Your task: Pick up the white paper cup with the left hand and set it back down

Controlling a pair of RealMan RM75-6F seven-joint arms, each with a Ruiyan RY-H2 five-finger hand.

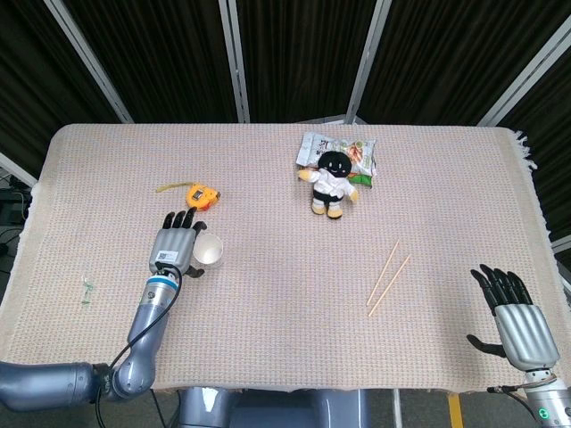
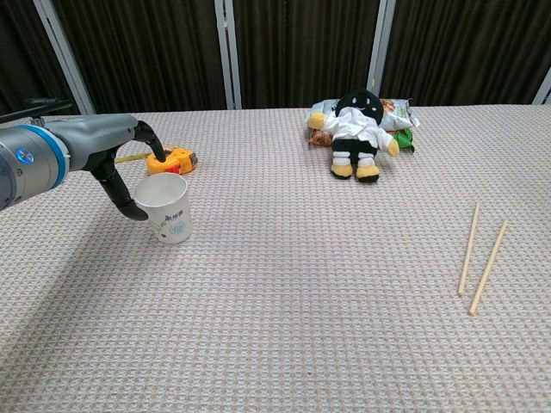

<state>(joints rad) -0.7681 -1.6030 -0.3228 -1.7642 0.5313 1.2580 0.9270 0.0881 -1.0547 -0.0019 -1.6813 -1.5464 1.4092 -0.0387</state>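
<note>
The white paper cup [image 1: 210,251] stands upright on the woven tablecloth, left of centre; the chest view shows a small print on the cup's [image 2: 164,208] side. My left hand [image 1: 177,245] is right beside the cup on its left, fingers spread and reaching past its far side. In the chest view the left hand [image 2: 120,165] has its thumb curving down close to the cup's left wall, and I cannot tell whether it touches. It holds nothing. My right hand [image 1: 515,319] hovers open above the table's near right corner, fingers apart.
An orange tape measure [image 1: 201,196] lies just beyond the left hand's fingertips. A black-and-white plush doll [image 1: 332,183] rests against a snack bag [image 1: 357,152] at the back centre. Two wooden chopsticks [image 1: 388,276] lie at the right.
</note>
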